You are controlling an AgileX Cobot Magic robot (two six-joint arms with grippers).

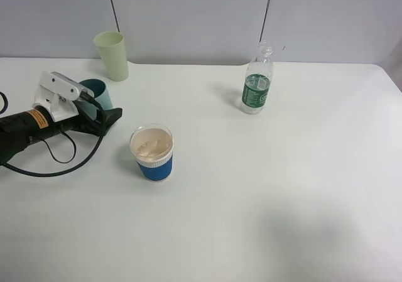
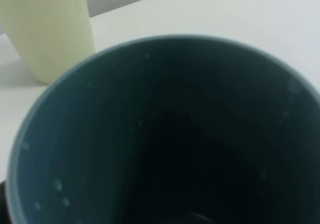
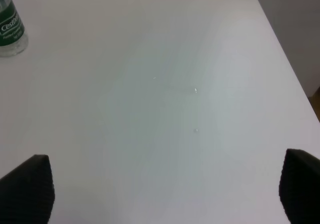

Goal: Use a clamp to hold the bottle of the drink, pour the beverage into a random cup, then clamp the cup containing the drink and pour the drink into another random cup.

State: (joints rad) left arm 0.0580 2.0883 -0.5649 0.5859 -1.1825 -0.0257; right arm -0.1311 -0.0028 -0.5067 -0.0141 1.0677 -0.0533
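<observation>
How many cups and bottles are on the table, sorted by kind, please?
Cups: 3 – pale yellow-green tumbler, teal tumbler, blue-sleeved cup
Bottles: 1 – clear plastic bottle with green label
Total: 4

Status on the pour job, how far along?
Looks nearly done: the bottle stands alone on the table, and the sleeved cup seems to hold liquid. In hand: the left end effector sits at the upright teal tumbler, with only droplets showing inside; grip unclear. Left: withdraw that arm.
</observation>
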